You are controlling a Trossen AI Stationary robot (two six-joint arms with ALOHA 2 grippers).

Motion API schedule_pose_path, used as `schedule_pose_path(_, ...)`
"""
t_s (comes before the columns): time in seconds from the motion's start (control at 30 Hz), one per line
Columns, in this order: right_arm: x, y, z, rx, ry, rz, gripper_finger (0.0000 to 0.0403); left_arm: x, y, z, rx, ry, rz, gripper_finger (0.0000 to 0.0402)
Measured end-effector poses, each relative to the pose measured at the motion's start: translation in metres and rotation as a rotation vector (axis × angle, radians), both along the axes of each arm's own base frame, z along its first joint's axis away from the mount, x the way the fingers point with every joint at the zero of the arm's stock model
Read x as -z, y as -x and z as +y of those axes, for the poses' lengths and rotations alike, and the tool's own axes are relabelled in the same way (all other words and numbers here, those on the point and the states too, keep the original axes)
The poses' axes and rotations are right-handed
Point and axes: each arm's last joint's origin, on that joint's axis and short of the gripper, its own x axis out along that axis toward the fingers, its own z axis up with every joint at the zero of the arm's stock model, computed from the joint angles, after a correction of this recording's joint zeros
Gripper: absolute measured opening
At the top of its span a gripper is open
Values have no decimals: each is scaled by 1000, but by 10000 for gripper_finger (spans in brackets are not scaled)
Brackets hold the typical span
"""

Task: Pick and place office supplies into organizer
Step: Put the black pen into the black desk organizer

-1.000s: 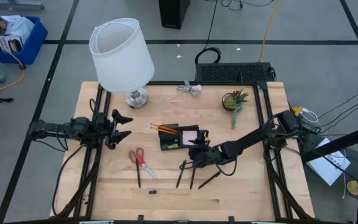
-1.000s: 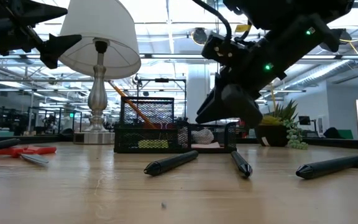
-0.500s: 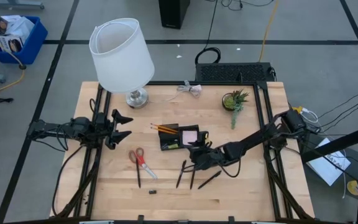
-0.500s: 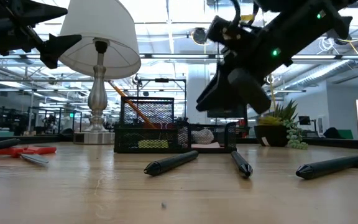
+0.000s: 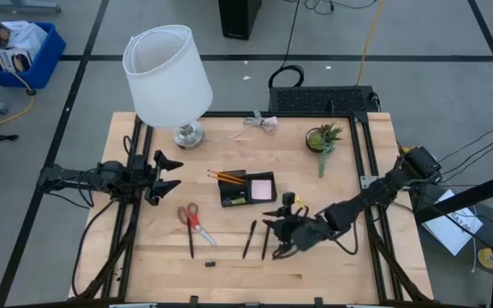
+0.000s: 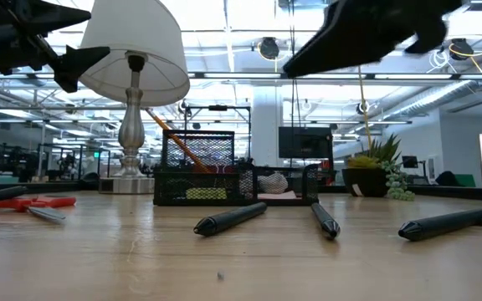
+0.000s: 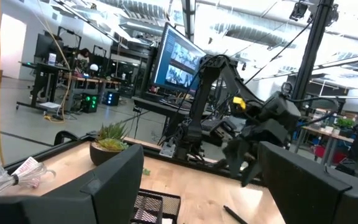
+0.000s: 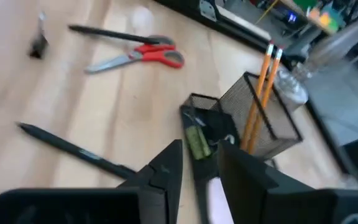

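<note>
Three slim black pens [image 5: 265, 242] lie loose on the table, near of the black organizer [image 5: 248, 188]; the low view shows them flat [image 6: 231, 217]. The organizer holds orange pencils [image 8: 263, 93] and a pink sticky-note pad [image 5: 263, 186]. Red-handled scissors [image 5: 191, 218] lie to its left beside another pen [image 5: 190, 244], with a tiny dark bit [image 5: 210, 263] nearer. My right gripper [image 5: 274, 224] hovers open above the pens, high in the low view [image 6: 366, 29], holding nothing. My left gripper [image 5: 168, 174] waits open at the table's left.
A white-shaded lamp [image 5: 169, 77] stands at the far left, a small potted plant [image 5: 323, 139] at the far right, and a bundled white cord [image 5: 264, 122] lies between them. A black mesh box [image 5: 323, 100] sits beyond the far edge. Bare wood lies along the near edge.
My right gripper has drawn back from the organizer toward the near edge and risen, leaving most of the low view's middle. The pens, scissors and organizer have stayed where they were.
</note>
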Motion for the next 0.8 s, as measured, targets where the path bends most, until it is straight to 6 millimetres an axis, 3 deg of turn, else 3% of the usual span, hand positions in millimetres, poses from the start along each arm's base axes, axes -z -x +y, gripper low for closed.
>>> schedule_pose_path(0.33, 10, 38, 19, -124, -350, 239, 93, 0, 0, 0, 0, 0, 0, 319)
schedule_pose_path(0.67, 36, 59, 27, -190, -645, 420, 93, 0, 0, 0, 0, 0, 0, 319)
schedule_pose_path(0.8, 37, 61, 27, -128, -713, 422, 93, 0, 0, 0, 0, 0, -1, 319)
